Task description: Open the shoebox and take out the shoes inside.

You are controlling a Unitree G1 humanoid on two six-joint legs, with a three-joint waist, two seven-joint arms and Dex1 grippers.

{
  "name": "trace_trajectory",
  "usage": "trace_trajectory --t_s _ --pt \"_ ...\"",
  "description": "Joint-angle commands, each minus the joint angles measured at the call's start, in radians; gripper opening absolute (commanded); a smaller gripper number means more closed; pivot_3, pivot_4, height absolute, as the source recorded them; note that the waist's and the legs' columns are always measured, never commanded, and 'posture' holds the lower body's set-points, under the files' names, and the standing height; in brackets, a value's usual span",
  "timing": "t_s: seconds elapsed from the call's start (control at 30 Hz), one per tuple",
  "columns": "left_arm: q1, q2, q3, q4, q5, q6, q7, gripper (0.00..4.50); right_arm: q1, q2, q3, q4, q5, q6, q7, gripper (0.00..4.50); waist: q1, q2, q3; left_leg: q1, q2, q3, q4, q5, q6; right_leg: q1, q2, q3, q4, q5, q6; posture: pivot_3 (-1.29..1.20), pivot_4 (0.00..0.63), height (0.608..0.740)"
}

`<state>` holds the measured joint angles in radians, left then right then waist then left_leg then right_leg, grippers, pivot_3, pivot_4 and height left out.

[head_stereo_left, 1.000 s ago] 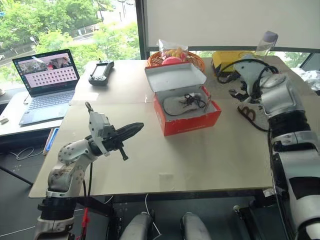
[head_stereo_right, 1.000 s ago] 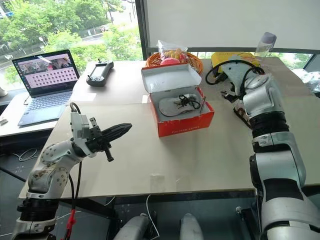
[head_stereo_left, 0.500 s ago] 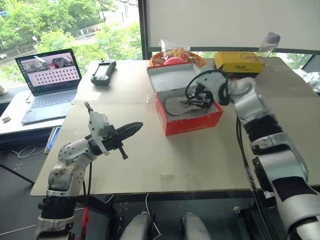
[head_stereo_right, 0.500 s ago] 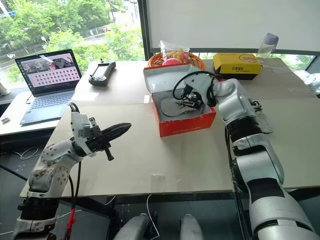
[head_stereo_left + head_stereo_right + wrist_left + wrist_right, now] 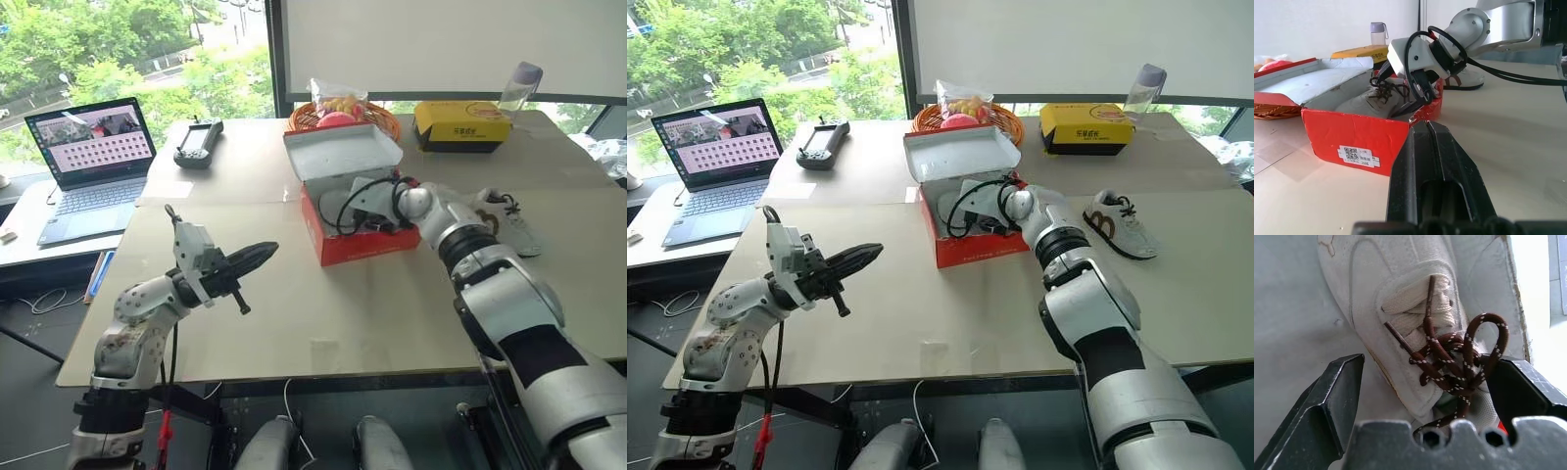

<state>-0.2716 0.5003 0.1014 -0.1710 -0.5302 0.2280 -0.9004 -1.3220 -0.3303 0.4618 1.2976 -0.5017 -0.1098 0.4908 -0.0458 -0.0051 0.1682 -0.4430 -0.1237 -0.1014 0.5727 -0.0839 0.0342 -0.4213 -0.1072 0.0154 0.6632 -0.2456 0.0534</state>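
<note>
One shoe [image 5: 1415,333] lies in the red shoebox [image 5: 367,242], between the spread fingers of the right pincer [image 5: 1425,391].

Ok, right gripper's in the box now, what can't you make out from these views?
- Shoe in the shoebox: head views, mostly hidden by the right gripper and its cable.
- Contact: right wrist view, open fingers flank the shoe; touching or not, unclear.
- Shoe's toe and heel: right wrist view, cut off by edges.
</note>
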Motion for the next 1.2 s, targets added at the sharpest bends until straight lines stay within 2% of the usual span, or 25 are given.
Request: trace_trajectory --t_s 0.03,0.13,0.23,0.33,0.5,0.6,0.9,1.2 --pt "0.0 0.015 0.019 -0.047 -0.009 0.005 0.009 0.0 -0.023 0.018 -0.021 0.014 0.004 -0.001 -0.01 4.43 0.0 0.0 0.0 0.0 0.0 0.0 0.0 0.0 0.0 0.0 0.0 0.0 0.0 0.0 0.0 0.0 0.15 0.732" --pt "0.0 0.02 0.02 -0.048 -0.011 0.007 0.012 0.0 -0.011 0.028 -0.027 0.021 0.005 0.007 -0.001 4.43 -0.002 0.0 0.0 0.001 0.0 0.0 0.0 0.0 0.0 0.0 0.0 0.001 0.0 0.0 0.0 0.0 0.15 0.732" --pt "0.0 0.022 0.019 -0.049 -0.01 0.008 0.012 0.0 0.0 0.034 -0.027 0.026 0.001 0.005 -0.008 3.68 -0.003 0.0 0.0 0.001 0.0 0.0 -0.001 0.0 0.0 0.0 0.001 0.001 0.0 0.0 0.0 0.0 0.15 0.732" --pt "-0.001 0.023 0.018 -0.05 -0.012 0.009 0.01 0.0 0.006 0.04 -0.028 0.031 -0.002 0.008 -0.023 2.76 -0.003 0.0 0.0 0.001 0.0 0.0 -0.001 0.0 0.0 0.0 0.001 0.001 0.0 0.0 0.0 0.0 0.15 0.732" --pt "-0.001 0.024 0.017 -0.051 -0.014 0.01 0.007 0.0 0.011 0.047 -0.036 0.036 -0.002 0.018 -0.045 0.92 -0.003 0.0 0.0 0.001 0.0 0.0 -0.001 0.0 0.0 0.0 0.001 0.001 0.0 0.0 0.0 0.0 0.15 0.732" --pt "0.001 0.024 0.016 -0.052 -0.014 0.01 0.007 0.0 0.009 0.055 -0.045 0.032 0.006 0.02 -0.049 0.15 -0.003 0.0 0.0 0.001 0.0 0.0 -0.001 0.0 0.0 0.0 0.001 0.001 0.0 0.0 0.0 0.0 0.15 0.732" --pt "0.008 0.02 0.012 -0.054 -0.013 0.01 0.005 0.0 -0.044 0.021 -0.086 -0.015 0.024 0.005 -0.04 0.15 -0.003 0.0 0.0 0.001 0.0 0.0 -0.001 0.0 0.0 0.0 0.001 0.001 0.0 0.0 0.0 0.0 0.15 0.732" --pt "0.007 0.016 0.006 -0.044 -0.011 0.006 0.0 0.0 -0.041 -0.078 -0.16 -0.265 0.089 0.046 0.096 0.15 -0.001 0.001 0.001 0.001 0.0 0.0 -0.002 0.0 0.0 0.0 0.0 0.001 0.0 0.0 0.0 0.0 0.15 0.732"
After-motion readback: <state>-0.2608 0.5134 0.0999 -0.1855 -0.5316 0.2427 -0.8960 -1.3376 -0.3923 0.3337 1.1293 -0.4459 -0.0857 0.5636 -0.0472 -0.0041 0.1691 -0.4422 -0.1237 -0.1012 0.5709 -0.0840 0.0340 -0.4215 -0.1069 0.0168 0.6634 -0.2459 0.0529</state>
